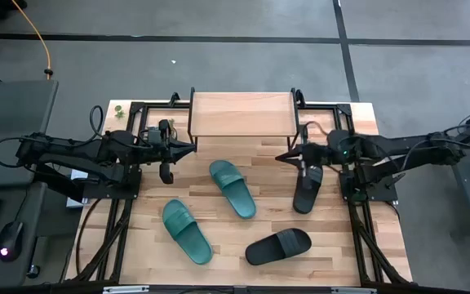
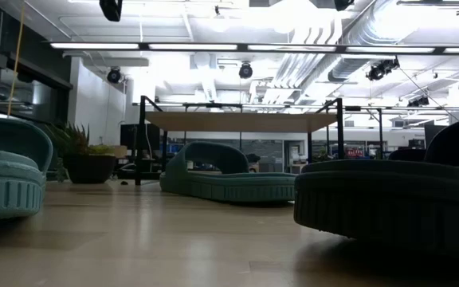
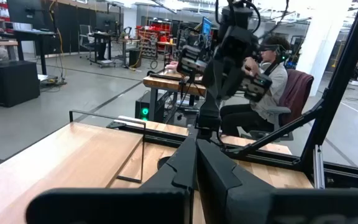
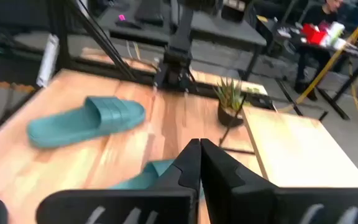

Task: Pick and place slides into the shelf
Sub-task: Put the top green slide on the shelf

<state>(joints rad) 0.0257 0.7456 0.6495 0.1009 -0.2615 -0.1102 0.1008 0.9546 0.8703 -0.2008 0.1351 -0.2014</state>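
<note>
While both of my arms hang above the wooden tabletop (image 1: pixel 235 269), the shelf (image 1: pixel 241 113) stands at the table's far edge between them, its light plank top bare. My left gripper (image 1: pixel 192 148) sits just off the shelf's left front corner with its fingers pressed together to a point, holding nothing. My right gripper (image 1: pixel 280 156) sits just off the shelf's right front corner, pinched shut the same way and likewise empty; the two tips face each other across the shelf's front.

All four slides lie on the tabletop in front of the shelf, none on it. One teal slide (image 1: pixel 232 189) is nearest the shelf, just in front of its middle, lying at a slant. The second teal slide (image 1: pixel 187 231) lies farther from the shelf, towards its left side. One black slide (image 1: pixel 308 187) lies below my right gripper, off the shelf's right front corner. The other black slide (image 1: pixel 278 246) lies farthest from the shelf, towards its right side.

A small potted plant (image 4: pixel 230 103) stands beside the shelf's left end. Beyond the table, a person (image 3: pixel 267 84) sits in a chair.
</note>
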